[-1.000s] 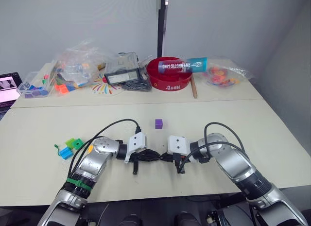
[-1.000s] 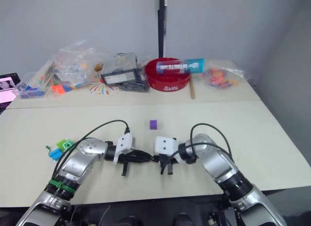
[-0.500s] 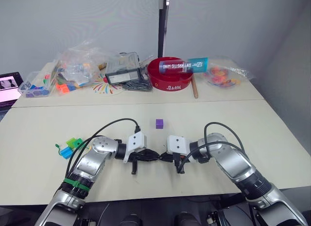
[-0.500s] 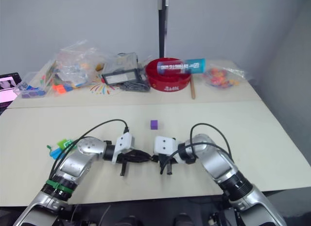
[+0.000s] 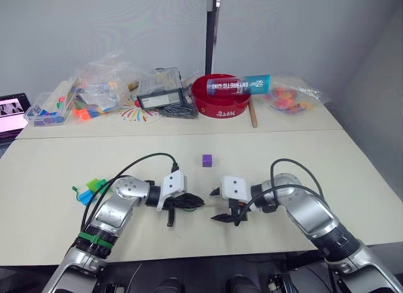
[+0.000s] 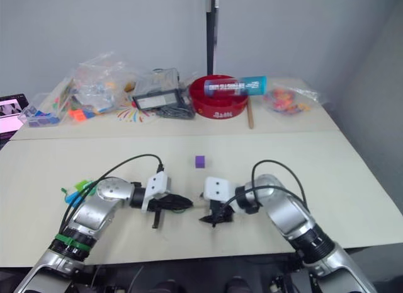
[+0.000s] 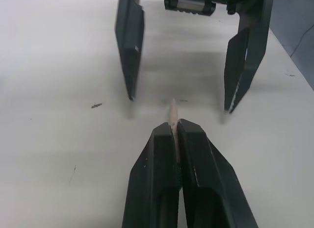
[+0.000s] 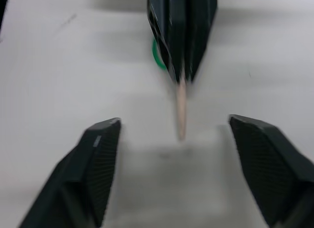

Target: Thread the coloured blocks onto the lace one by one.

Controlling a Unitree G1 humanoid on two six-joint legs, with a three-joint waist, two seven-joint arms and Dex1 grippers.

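A pale table [image 5: 352, 160] is filling the lower frame, with the purple block [image 5: 206, 160] sitting at centre and other coloured blocks [image 5: 94, 187] at lower left. The left gripper [image 7: 172, 131] is pinching the lace [image 7: 172, 112] by its pale tip between closed fingers, while the right gripper [image 5: 217, 205] is facing it with its 2 fingers spread wide.

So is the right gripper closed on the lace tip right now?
No, the right gripper stands wide open, while the left gripper pinches the lace's pale tip.
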